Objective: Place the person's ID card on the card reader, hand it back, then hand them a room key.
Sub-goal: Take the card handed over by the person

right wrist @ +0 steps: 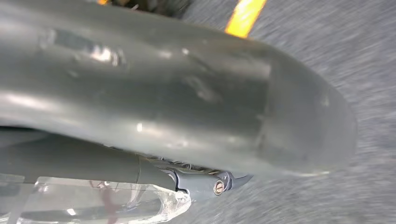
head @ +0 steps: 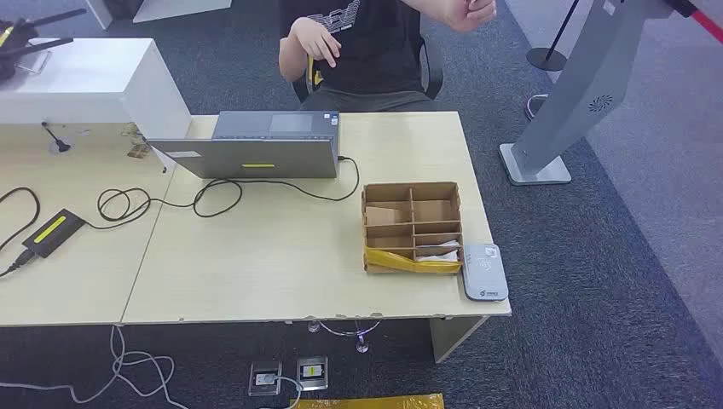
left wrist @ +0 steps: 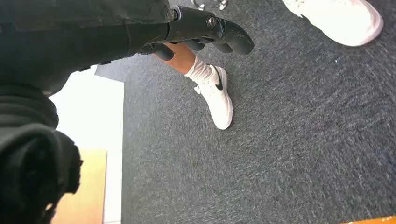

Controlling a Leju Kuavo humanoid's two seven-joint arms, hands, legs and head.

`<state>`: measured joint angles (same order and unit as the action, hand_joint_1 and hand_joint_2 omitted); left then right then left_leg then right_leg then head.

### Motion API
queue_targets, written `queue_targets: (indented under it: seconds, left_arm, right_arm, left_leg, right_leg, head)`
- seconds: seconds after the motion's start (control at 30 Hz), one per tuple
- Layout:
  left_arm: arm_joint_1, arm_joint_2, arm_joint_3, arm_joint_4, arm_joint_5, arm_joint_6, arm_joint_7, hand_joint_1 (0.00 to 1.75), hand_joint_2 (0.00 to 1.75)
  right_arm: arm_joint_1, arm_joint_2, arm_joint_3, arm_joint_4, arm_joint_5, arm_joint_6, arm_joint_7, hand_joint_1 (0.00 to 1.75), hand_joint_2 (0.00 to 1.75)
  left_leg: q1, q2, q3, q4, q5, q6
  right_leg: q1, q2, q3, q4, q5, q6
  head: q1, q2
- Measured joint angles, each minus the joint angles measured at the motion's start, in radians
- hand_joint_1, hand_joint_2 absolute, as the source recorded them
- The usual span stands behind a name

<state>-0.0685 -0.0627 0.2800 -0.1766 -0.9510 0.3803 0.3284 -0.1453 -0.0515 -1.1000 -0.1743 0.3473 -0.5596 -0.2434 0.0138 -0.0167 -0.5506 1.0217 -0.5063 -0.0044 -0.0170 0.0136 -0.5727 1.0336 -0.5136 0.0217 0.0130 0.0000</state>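
Fingers (left wrist: 224, 37) of the left hand (left wrist: 196, 28) are hanging loosely curled over grey carpet (left wrist: 303, 140), holding nothing. Right hand (right wrist: 187, 116) is showing blurred; finger state cannot be told. Card reader (head: 484, 272) is lying at the desk (head: 273, 256) edge, beside the cardboard tray (head: 413, 227).

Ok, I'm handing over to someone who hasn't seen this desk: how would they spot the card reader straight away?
Start at the light wooden desk and go to its near corner on the robot's right. There a brown cardboard divider box sits, and the card reader lies flat right beside it at the desk's edge. It is the small pale grey rounded slab; the box beside it is brown card.
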Motion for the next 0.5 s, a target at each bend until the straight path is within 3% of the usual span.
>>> queue_targets:
  seconds: [0.13, 0.27, 0.4, 0.5]
  left_arm:
    - [0.000, 0.000, 0.000, 0.000, -0.014, -0.010, -0.018, 0.00, 0.00]
    - [0.000, 0.001, 0.000, 0.000, -0.034, -0.025, -0.045, 0.00, 0.00]
    - [0.000, 0.002, 0.000, 0.000, -0.031, -0.025, -0.051, 0.00, 0.00]
    - [0.000, 0.005, 0.000, 0.000, -0.037, -0.036, -0.067, 0.00, 0.00]
  right_arm:
    - [-0.040, -0.077, -0.025, -0.003, -0.038, 0.073, -0.090, 0.00, 0.00]
    - [-0.118, -0.193, -0.047, -0.020, -0.061, 0.164, -0.126, 0.00, 1.75]
    - [-0.193, -0.291, -0.049, -0.067, -0.123, 0.219, -0.094, 0.00, 1.75]
    - [-0.195, -0.334, -0.017, -0.197, -0.300, 0.201, 0.054, 0.00, 1.75]
  left_leg:
    - [-0.001, 0.000, 0.000, 0.000, 0.000, 0.001]
    - [-0.003, 0.001, 0.000, 0.000, 0.001, 0.002]
    - [-0.005, 0.000, 0.000, 0.001, 0.002, 0.004]
    - [-0.005, -0.005, -0.001, 0.001, 0.003, 0.004]
  right_leg:
    - [-0.001, 0.000, 0.000, 0.000, 0.001, 0.001]
    - [-0.004, 0.001, 0.000, 0.000, 0.002, 0.003]
    - [-0.005, 0.000, 0.000, 0.000, 0.002, 0.004]
    - [-0.005, -0.005, 0.001, -0.001, 0.002, 0.004]
  head:
    - [0.000, 0.000]
    - [0.000, 0.000]
    - [0.000, 0.000]
    - [0.000, 0.000]
